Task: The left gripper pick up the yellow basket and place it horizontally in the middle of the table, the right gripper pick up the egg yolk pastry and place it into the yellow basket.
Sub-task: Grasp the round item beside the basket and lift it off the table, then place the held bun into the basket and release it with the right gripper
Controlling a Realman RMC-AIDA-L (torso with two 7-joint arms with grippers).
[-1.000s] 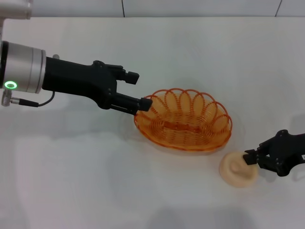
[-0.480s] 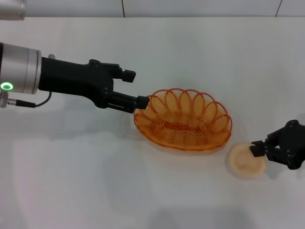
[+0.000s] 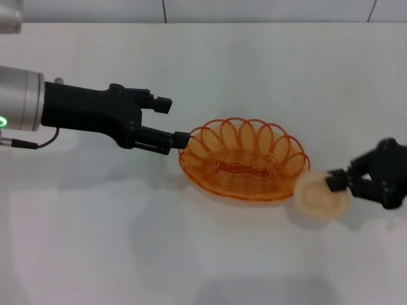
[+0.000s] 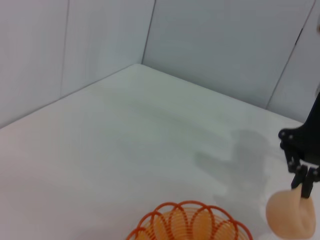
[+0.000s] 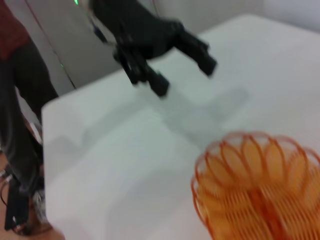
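The yellow basket sits flat in the middle of the white table. The left gripper is just beside the basket's left rim, its fingers spread apart and holding nothing. The right gripper, fingers closed on the egg yolk pastry, holds it at the basket's near right rim.

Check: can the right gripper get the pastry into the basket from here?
Probably yes. The right gripper holds the egg yolk pastry beside the yellow basket, whose open top is clear; the left gripper sits at the left rim.
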